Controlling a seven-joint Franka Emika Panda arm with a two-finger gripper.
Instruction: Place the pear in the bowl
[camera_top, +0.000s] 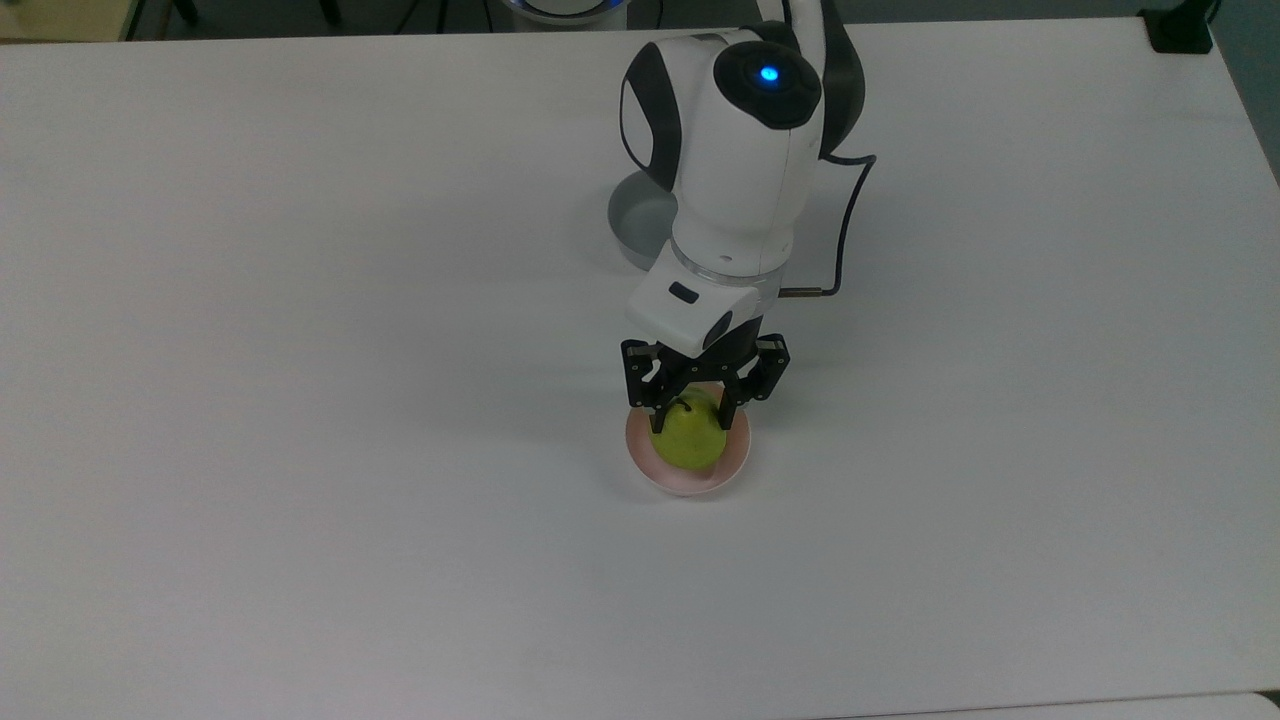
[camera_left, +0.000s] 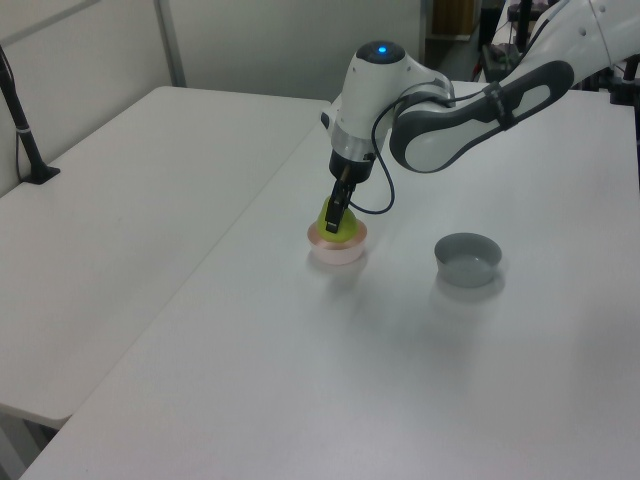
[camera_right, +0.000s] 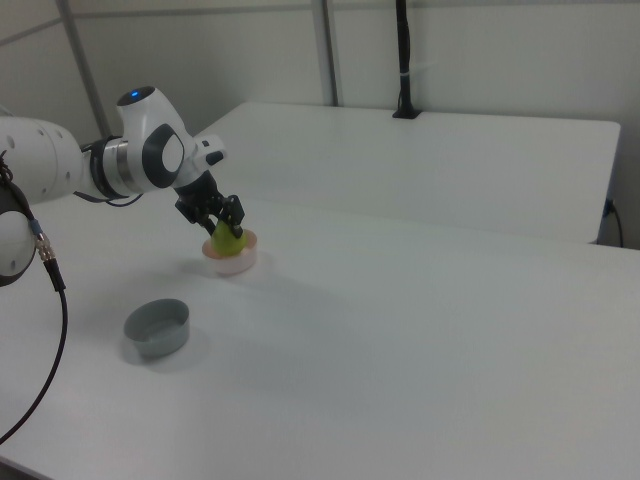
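**Pear held low in the pink bowl**

In the top view the white table (camera_top: 300, 400) runs bare across the left half of the frame. Just right of centre the arm (camera_top: 740, 170) reaches down from the upper edge, a blue light glowing on its rounded joint. Peeking out from behind the arm, at its left side, is the rim of the grey bowl (camera_top: 632, 218). Below the arm the gripper (camera_top: 690, 418) has its black fingers pinched on the upper sides of the pear (camera_top: 688, 438), whose dark stem points up between them. The pear sits inside the rim of the bowl (camera_top: 690, 482), a little below the frame's centre; I cannot tell whether it touches the bottom.

In the left view a second table (camera_left: 110, 230) fills the left of the frame. At centre the gripper (camera_left: 335, 218) comes down onto the pear (camera_left: 337, 222), which shows yellow-green above the pink bowl (camera_left: 337, 250). To the right, well apart, stands the grey bowl (camera_left: 467, 258).

In the right view the arm (camera_right: 110, 160) enters from the left edge. The grey bowl (camera_right: 157, 327) sits at lower left, and to its upper right the gripper (camera_right: 226, 228) clamps the pear (camera_right: 226, 241) over the bowl (camera_right: 232, 260). A black pole (camera_right: 403, 60) stands on the far table at upper right.
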